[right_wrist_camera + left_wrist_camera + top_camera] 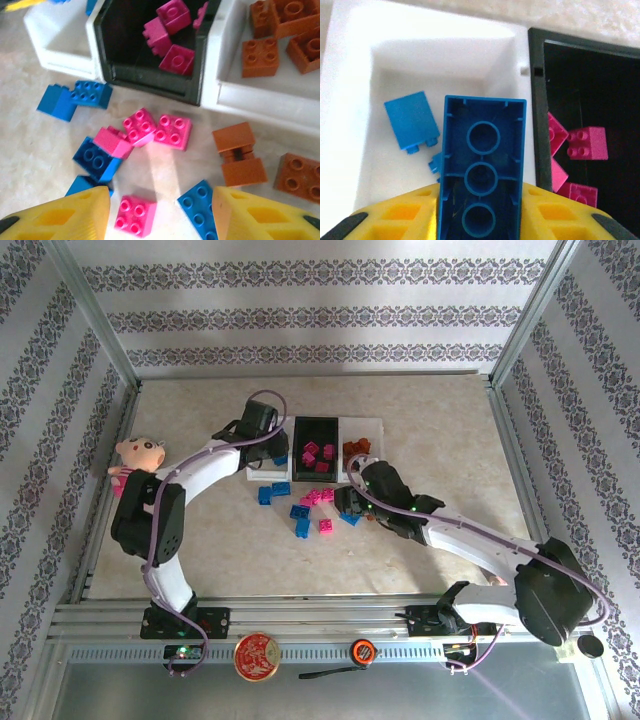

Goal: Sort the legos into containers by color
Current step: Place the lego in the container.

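Progress is partial: pink bricks [172, 59] fill the black tray [150, 82], orange bricks [257, 57] the right white tray [260, 95]; left gripper [481, 210] pinches a long blue brick [482, 145] above the left white tray [445, 55]; right gripper [160, 210] hangs spread and empty over loose legos [172, 132] on the table [30, 135]

Blue, pink, orange legos [172, 131]; white trays [260, 100], black tray [150, 80].

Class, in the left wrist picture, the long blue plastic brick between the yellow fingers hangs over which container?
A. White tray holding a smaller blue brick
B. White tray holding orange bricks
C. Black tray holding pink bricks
A: the long blue plastic brick between the left fingers is framed by the white tray, where a smaller blue brick lies; the black tray is beside it.
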Robot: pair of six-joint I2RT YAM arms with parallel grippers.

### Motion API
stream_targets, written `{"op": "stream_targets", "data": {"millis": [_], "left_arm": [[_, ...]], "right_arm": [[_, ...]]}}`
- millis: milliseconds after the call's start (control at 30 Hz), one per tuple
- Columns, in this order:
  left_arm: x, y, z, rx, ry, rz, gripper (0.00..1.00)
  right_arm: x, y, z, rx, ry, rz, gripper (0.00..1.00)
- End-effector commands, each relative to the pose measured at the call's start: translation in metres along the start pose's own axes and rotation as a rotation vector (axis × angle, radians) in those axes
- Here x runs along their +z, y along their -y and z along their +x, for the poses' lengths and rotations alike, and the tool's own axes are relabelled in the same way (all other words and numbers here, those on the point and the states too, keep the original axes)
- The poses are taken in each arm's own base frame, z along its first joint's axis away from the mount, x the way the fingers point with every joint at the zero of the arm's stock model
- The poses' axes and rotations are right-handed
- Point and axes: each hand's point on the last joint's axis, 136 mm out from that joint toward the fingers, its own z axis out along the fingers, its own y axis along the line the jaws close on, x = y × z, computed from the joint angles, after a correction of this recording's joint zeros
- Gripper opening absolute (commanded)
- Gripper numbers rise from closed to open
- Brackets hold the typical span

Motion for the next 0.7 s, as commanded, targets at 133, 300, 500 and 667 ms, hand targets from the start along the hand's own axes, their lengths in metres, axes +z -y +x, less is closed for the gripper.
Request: {"op": "stream_targets", "data": {"millis": [133, 300, 500, 667], "left_arm": [[-0.010, 0.013, -0.030, 0.002, 0.043, 0.031, 0.60], [-0.051, 0.037, -0.032, -0.036, 0.105, 0.169, 0.88], [-0.099, 0.063, 0.011, 0.001, 0.107, 0.310, 1.00], [-0.123, 0.052, 0.060, -0.022, 0.103, 0.367, 1.00]], "right_arm": [[-0.012, -0.021, 0.041, -0.067, -0.123, -0.110, 0.61], [-0.012, -0.018, 0.060, -0.089, -0.184, -0.090, 0.61], [-0.005, -0.014, 0.074, -0.132, -0.252, -0.040, 0.63], [0.007, -0.028, 0.079, -0.174, -0.278, -0.042, 0.64]]}}
